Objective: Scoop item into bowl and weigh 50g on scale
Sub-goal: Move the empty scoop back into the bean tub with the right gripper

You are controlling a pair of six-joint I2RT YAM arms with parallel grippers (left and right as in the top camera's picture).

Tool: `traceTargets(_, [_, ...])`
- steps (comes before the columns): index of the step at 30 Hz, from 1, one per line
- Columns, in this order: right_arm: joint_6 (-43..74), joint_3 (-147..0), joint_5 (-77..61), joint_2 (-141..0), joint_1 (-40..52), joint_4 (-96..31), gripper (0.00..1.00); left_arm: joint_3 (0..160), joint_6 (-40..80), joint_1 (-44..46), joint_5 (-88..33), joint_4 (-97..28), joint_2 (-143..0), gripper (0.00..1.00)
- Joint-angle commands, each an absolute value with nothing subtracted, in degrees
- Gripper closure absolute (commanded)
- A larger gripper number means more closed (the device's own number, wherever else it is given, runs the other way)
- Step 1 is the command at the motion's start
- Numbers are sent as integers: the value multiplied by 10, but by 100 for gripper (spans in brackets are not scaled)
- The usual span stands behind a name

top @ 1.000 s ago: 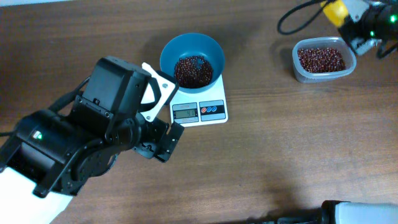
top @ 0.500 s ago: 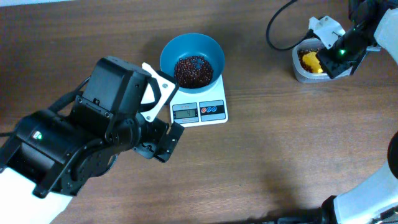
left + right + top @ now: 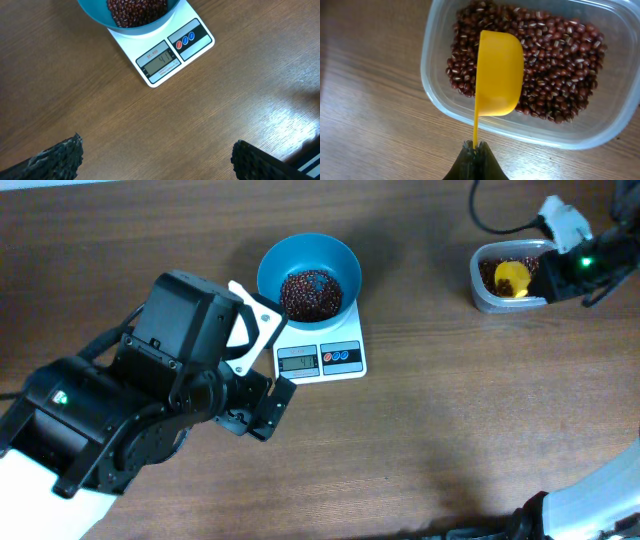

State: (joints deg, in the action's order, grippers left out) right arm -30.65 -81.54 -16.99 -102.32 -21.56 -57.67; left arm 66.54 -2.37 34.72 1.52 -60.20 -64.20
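The only readable figure was on the scale [image 3: 165, 55], which stood on the tabletop [image 3: 200, 125] toward its far edge, about midway along. In the left wrist view, the grey display [image 3: 160, 61] on the scale's front strip showed dark digits that looked like 41. A short line of print sat just above the display window, too small to make out. The round buttons [image 3: 185, 40] beside the display carried tiny marks that could not be read. In the overhead view the same display [image 3: 297, 360] was too small for its digits to be told. The right wrist view showed no writing.
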Motion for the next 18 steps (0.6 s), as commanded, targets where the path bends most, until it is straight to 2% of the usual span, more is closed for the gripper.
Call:
traceTargets(1, [-257,-818,-268,-1025,-260,-579,96,677,-29,344,19,-601,-641,1])
traceTargets(9, [-245,-818,-458,-1025,-343,-583,96,677,-29,344,19,-601,-641,1])
traceTargets(15, [-245,-818,-582,-1025,-340,-597,96,677,-29,344,19,-601,-641,1])
traceTargets(18, [-245,-818,-620,-1025,-298,-596,96,677,-29,344,19,-601,-641,1])
